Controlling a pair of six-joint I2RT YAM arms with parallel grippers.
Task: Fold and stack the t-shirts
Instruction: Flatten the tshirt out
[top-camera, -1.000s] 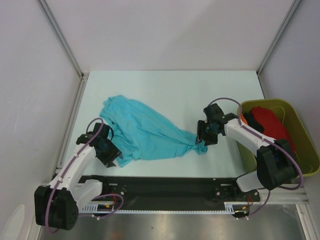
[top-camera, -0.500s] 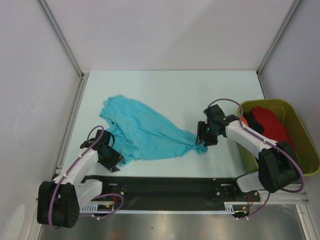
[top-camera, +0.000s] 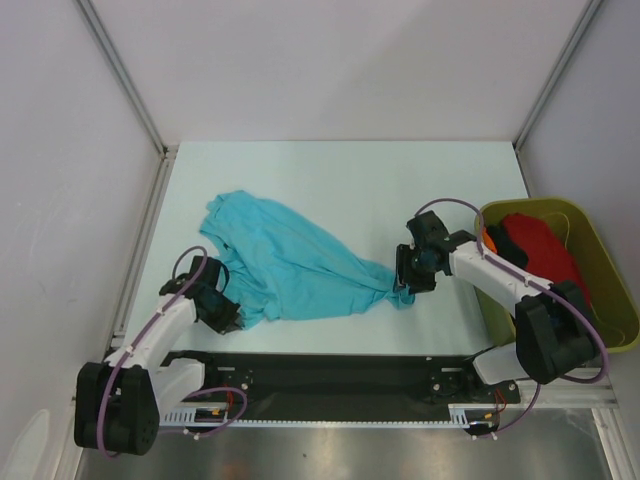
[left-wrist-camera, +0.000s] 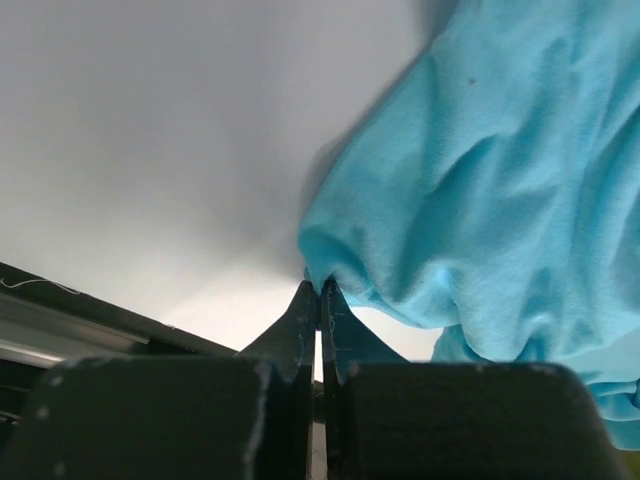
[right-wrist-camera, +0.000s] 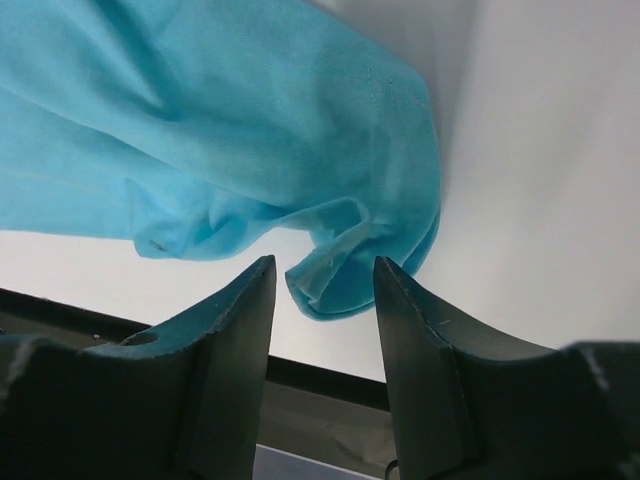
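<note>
A turquoise t-shirt (top-camera: 290, 260) lies crumpled on the pale table, spread from the left toward the middle. My left gripper (top-camera: 232, 318) is at its near-left edge. In the left wrist view the jaws (left-wrist-camera: 320, 285) are shut, with the tips pinching the hem of the turquoise cloth (left-wrist-camera: 480, 200). My right gripper (top-camera: 402, 288) is at the shirt's bunched right end. In the right wrist view it (right-wrist-camera: 325, 265) stands open, and a folded corner of the cloth (right-wrist-camera: 250, 130) sits between the two fingertips. A red t-shirt (top-camera: 540, 245) lies in the tub, with a bit of orange cloth (top-camera: 487, 238) beside it.
An olive-green plastic tub (top-camera: 530, 204) stands at the table's right edge, beside the right arm. White walls with metal posts close in the left, back and right sides. A black rail (top-camera: 330, 375) runs along the near edge between the arm bases.
The left gripper's jaws went from open to shut on the shirt's near-left hem. The right gripper's jaws narrowed slightly around the shirt's right corner. The shirt has barely moved.
</note>
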